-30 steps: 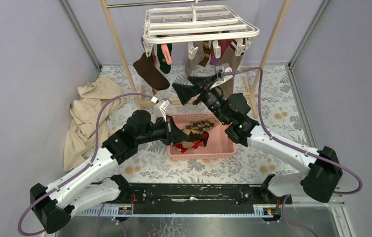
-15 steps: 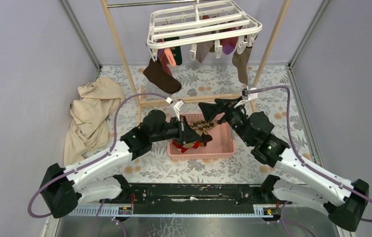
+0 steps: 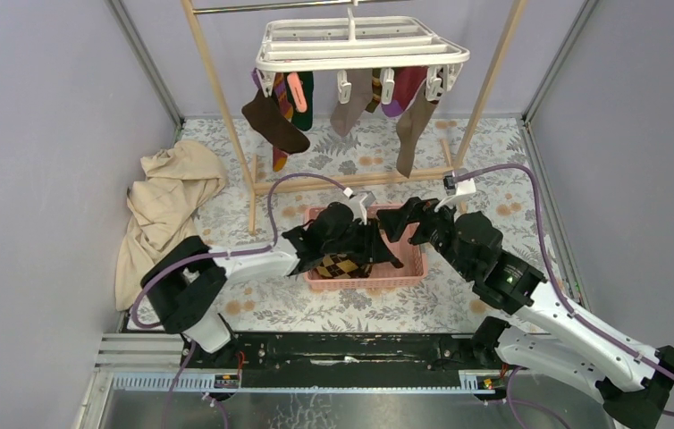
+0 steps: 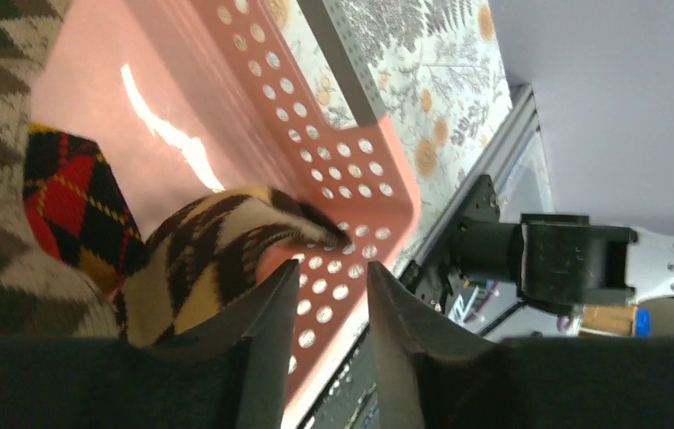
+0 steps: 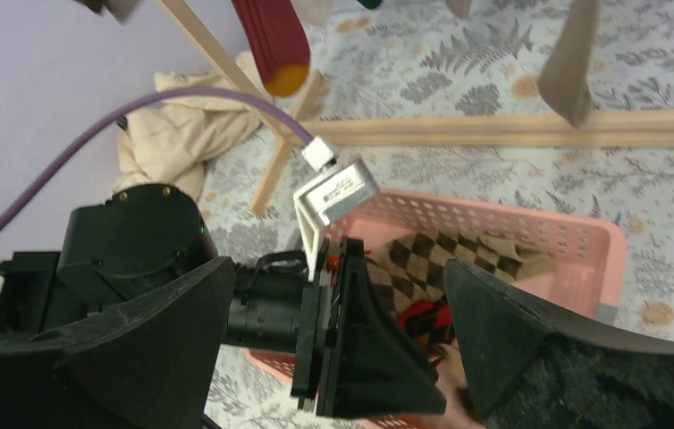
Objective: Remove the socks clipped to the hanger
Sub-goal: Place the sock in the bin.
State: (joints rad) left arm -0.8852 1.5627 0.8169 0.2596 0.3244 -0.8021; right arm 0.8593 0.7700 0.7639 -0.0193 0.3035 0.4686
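Observation:
The white hanger (image 3: 360,45) hangs from the wooden frame. Several socks (image 3: 273,121) stay clipped under it: brown, green, beige, purple and a long taupe one (image 3: 412,134). My left gripper (image 3: 385,255) reaches into the pink basket (image 3: 365,279). Its jaws (image 4: 333,265) stand a little apart with nothing between them. A brown-yellow argyle sock (image 4: 199,268) lies against one finger, beside a red plaid sock (image 4: 65,201). Just right of it, my right gripper (image 3: 409,223) stands wide open and empty over the basket's far edge. In the right wrist view the right gripper (image 5: 338,268) frames the left gripper (image 5: 378,357).
A beige cloth (image 3: 168,210) is heaped by the left wall. The wooden frame's floor bar (image 5: 512,130) runs just behind the basket (image 5: 584,259). The frame's slanted legs (image 3: 217,89) flank the hanger. Purple cables loop over both arms.
My left arm has pushed right and deeper into the basket and its jaws have parted, letting the argyle sock lie loose. The right arm has drawn back lower. The hanger has swung level again.

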